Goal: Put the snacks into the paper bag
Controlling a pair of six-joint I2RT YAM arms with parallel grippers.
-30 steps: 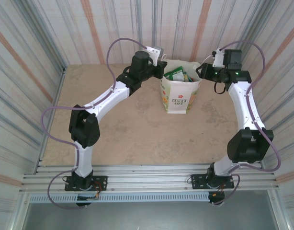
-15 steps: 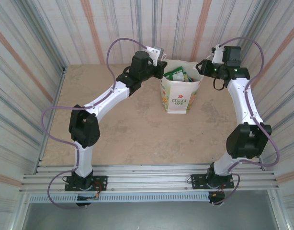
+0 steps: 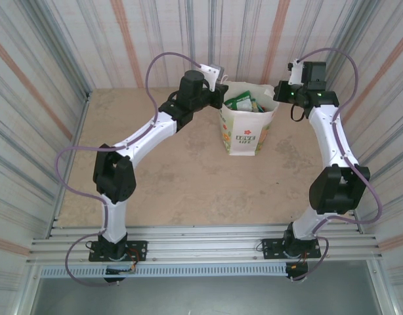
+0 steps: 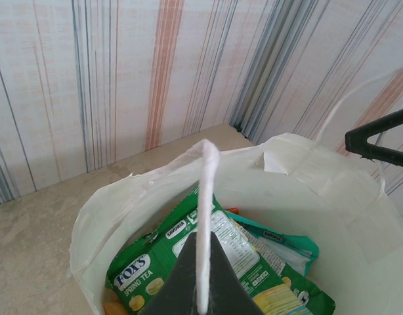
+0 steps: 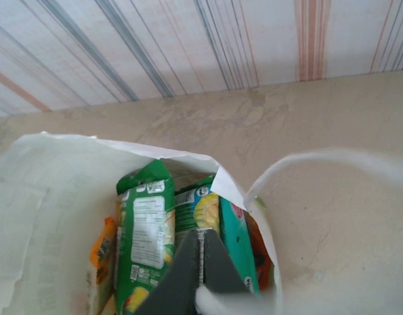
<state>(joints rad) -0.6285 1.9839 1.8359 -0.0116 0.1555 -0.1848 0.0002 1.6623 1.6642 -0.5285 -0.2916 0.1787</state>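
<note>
Plainly, left jaws and right jaws each pinch a string handle of the paper bag (snacks inside).

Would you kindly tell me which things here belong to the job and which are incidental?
Job: paper bag; green Fox's packet, teal packet and orange packet inside it; left gripper and right gripper, each shut on a string handle.
Merely around: table, striped walls, purple cables, metal rail.

Beige table w/ paper bag upright.
</note>
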